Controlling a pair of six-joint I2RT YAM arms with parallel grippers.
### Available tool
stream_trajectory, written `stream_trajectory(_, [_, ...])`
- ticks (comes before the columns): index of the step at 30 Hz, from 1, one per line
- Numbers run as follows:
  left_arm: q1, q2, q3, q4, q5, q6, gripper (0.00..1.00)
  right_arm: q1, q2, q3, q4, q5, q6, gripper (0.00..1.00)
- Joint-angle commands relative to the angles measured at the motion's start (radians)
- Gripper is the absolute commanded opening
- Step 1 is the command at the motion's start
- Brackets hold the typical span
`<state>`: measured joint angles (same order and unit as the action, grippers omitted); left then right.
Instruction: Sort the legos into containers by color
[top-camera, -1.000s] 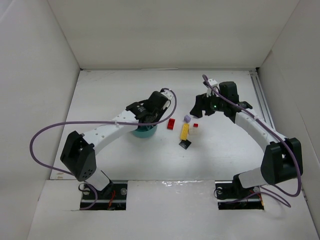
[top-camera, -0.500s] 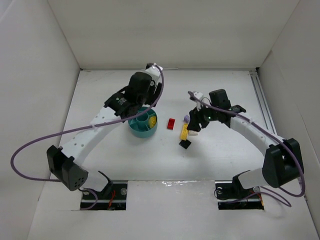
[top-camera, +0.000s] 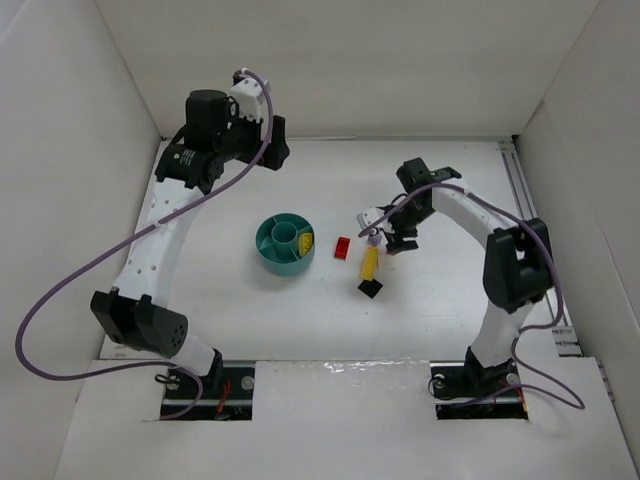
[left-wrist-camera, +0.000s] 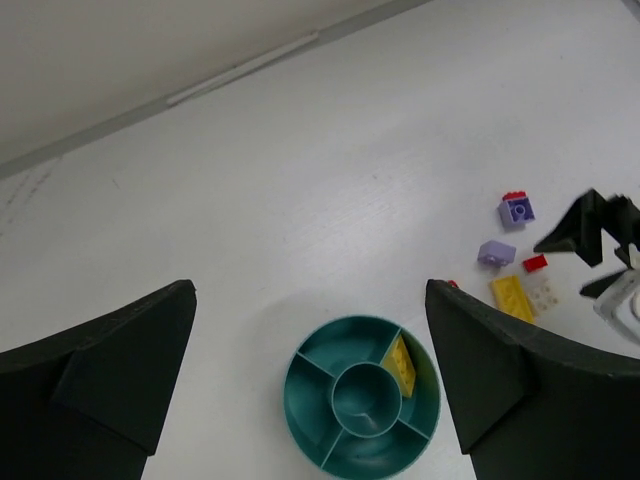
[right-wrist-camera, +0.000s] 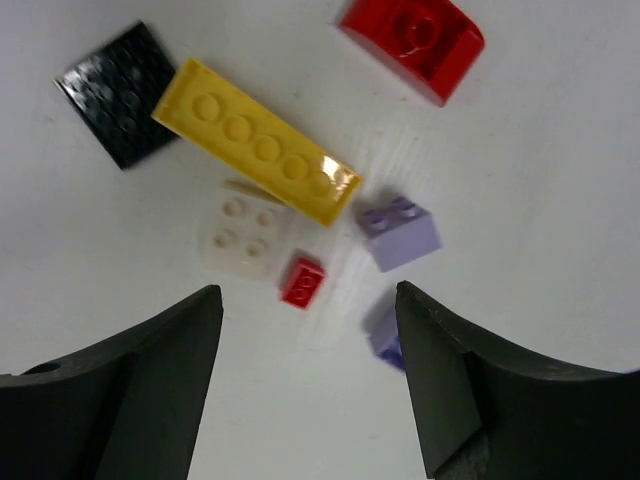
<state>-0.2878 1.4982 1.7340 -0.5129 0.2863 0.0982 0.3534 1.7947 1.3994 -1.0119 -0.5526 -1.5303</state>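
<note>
The teal dish (left-wrist-camera: 300, 395) is smooth moulded plastic, round and low-walled, divided into wedges around a central cup. It sits left of centre on the surface (top-camera: 220, 300). A wedge on its right side holds a short yellow brick (left-wrist-camera: 402, 365).

The other legos lie loose to the dish's right. They include a glossy, studded long yellow brick (right-wrist-camera: 255, 140) and a flat black plate (right-wrist-camera: 115, 92) touching one of its ends. A red sloped brick (right-wrist-camera: 412, 45) lies a little apart. Just beside the yellow one is a white square brick (right-wrist-camera: 243, 240) with four studs. Near these are a tiny red brick (right-wrist-camera: 302, 282) and a lavender brick (right-wrist-camera: 400, 233).

The right tool (right-wrist-camera: 307, 300) hovers low over this cluster, its matte black fingers spread wide and gripping nothing. The left tool (left-wrist-camera: 310, 290) hangs high above the dish, jaws wide and empty.

The surface is matte white. Plain white walls (top-camera: 330, 60) close it in on three sides, and a pale rail (top-camera: 517, 185) runs along its right edge.
</note>
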Motion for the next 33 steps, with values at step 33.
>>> stream_trajectory(33, [0.036,-0.079,-0.07,-0.036,0.002,0.028,1.0,0.137,0.196,0.096,-0.102,-0.046,-0.311,0.77])
